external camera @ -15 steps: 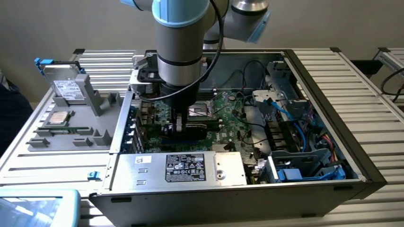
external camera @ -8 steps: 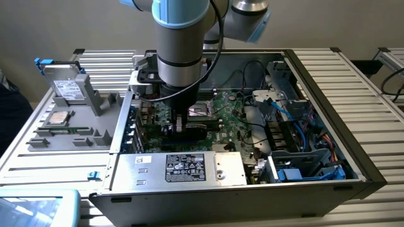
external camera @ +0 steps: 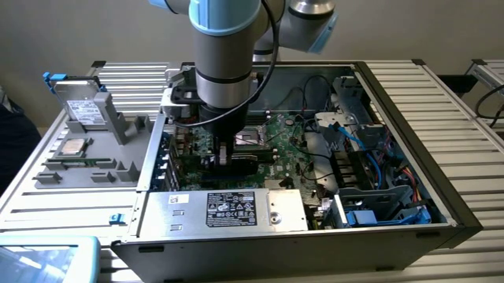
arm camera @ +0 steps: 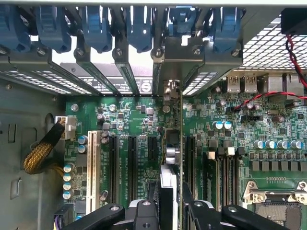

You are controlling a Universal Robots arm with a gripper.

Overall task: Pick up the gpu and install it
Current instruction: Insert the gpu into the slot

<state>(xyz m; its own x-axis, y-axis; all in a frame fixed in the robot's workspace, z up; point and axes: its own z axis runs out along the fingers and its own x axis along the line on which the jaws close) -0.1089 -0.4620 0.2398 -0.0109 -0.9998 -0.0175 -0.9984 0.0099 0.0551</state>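
The gripper (arm camera: 168,211) was down inside the open computer case (external camera: 409,194). Its black fingers (arm camera: 144,213) were partly open and pinched the gpu (arm camera: 171,158) between them. The thin card stood on its edge over the green motherboard (arm camera: 268,129), reaching toward the back slots.

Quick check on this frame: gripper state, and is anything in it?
Gripper: shut on the gpu, holding the card on edge over the motherboard slots inside the open computer case.
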